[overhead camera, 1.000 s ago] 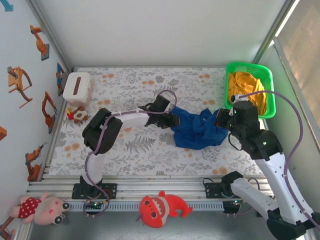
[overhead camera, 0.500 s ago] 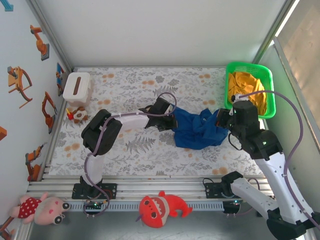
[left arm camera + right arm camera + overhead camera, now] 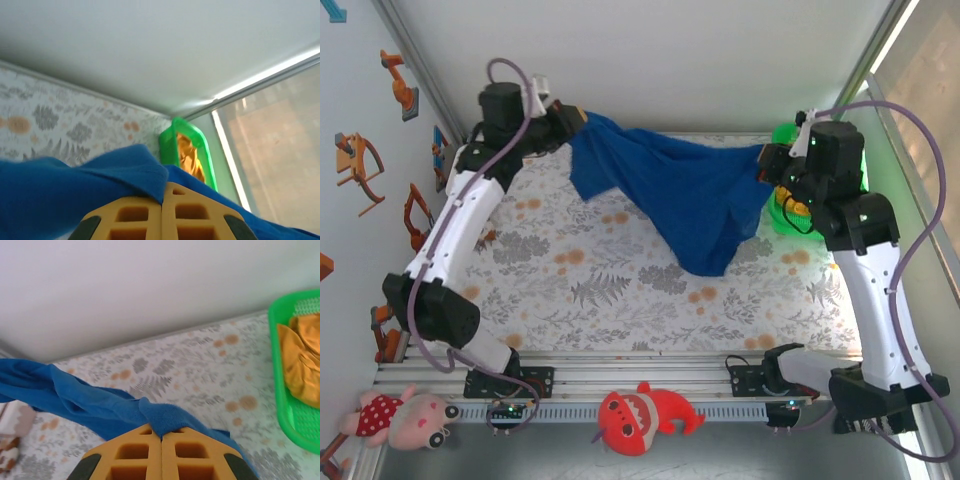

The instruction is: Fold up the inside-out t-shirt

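Blue shirt, top view: the shirt [image 3: 670, 195] hangs in the air, stretched between both claws above the counter [image 3: 620, 290]. Its lowest sag is toward 4 o'clock from the counter's middle, and no fold is made yet.
Claws, top view: the left claw [image 3: 563, 120] at 11 o'clock and the right claw [image 3: 767, 165] at 2 o'clock are each clamped on a shirt edge.
Risk, top view: the cloth looks bunched and uneven, so it would likely land twisted if lowered like this.
Basket, top view: the green basket [image 3: 782, 132] sits at 2 o'clock, mostly behind the right arm, with a scrap of orange garment [image 3: 796, 207] showing.
Risk, left wrist: the left claw [image 3: 162, 196] is closed on only a thin lip of shirt [image 3: 75, 180], and a harder pull could slip it free.
Basket, left wrist: the basket [image 3: 194, 137] just to the lower right of the middle holds the orange garment [image 3: 187, 152].
Risk, right wrist: the right claw [image 3: 161, 440] is pinched on a small tuck of shirt [image 3: 90, 400], so it could slip the same way.
Basket, right wrist: the basket [image 3: 280, 385] at 3 o'clock holds the orange garment [image 3: 300, 360]. A wide swing could snag its rim.
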`<state>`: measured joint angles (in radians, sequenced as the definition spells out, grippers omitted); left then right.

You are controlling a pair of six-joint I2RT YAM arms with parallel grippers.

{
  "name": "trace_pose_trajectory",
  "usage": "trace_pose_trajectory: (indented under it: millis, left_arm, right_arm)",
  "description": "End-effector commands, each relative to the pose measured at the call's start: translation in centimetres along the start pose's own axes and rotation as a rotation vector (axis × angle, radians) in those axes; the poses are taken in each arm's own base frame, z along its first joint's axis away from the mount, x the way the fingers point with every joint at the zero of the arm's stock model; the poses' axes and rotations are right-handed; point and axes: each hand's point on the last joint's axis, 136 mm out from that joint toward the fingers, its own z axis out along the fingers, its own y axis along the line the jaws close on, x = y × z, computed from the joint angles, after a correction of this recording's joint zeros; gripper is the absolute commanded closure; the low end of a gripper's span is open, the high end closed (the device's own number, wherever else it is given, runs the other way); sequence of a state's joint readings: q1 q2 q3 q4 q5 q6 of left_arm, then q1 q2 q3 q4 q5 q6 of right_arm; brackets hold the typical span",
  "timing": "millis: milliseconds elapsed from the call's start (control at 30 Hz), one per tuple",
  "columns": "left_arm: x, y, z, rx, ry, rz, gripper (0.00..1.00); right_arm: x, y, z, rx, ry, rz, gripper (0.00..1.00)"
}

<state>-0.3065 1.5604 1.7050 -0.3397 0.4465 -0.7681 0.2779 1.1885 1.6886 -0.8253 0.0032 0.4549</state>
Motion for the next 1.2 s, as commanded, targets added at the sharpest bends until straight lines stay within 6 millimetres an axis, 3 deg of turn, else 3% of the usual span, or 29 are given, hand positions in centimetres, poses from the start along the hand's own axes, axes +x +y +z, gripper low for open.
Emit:
trace_pose_trajectory:
  millis: [0,133,267,500,600,700,767,1067,1167]
  left_arm:
    - [-0.6,-1.4,-3.7,0.032,0.015,0.011,1.0]
    - [-2.4,-2.0,-8.2,0.045,-0.084,0.027,1.0]
    - [-2.7,-1.4,-11.5,0.019,-0.145,0.032,1.0]
    - [0.2,-1.4,-16.3,-0.016,-0.206,0.032,1.0]
    - [1.3,0.4,-16.4,-0.064,-0.212,0.016,1.0]
    - [1.6,3.3,-14.5,-0.119,-0.179,-0.017,1.0]
    - [1.5,5.3,-12.7,-0.148,-0.147,-0.034,1.0]
    - [-0.1,17.7,-1.0,-0.303,-0.006,-0.08,0.96]
    - [-1.5,20.7,2.7,-0.308,0.015,-0.097,0.85]
  right_arm:
    - [-2.9,2.9,-1.8,-0.133,-0.059,-0.003,1.0]
    - [-4.3,4.5,-3.2,-0.204,-0.099,0.015,1.0]
    - [-4.5,5.3,-4.5,-0.256,-0.109,0.029,1.0]
    - [-4.5,6.2,-8.4,-0.339,-0.157,0.066,1.0]
    - [-4.6,5.8,-7.7,-0.311,-0.158,0.061,1.0]
    - [-4.4,5.0,-4.7,-0.25,-0.125,0.042,1.0]
    - [-4.0,4.1,-1.5,-0.188,-0.086,0.021,1.0]
    - [-3.5,-1.4,16.4,-0.049,0.071,0.067,1.0]
    - [-4.0,-2.5,21.3,-0.05,0.101,0.066,1.0]
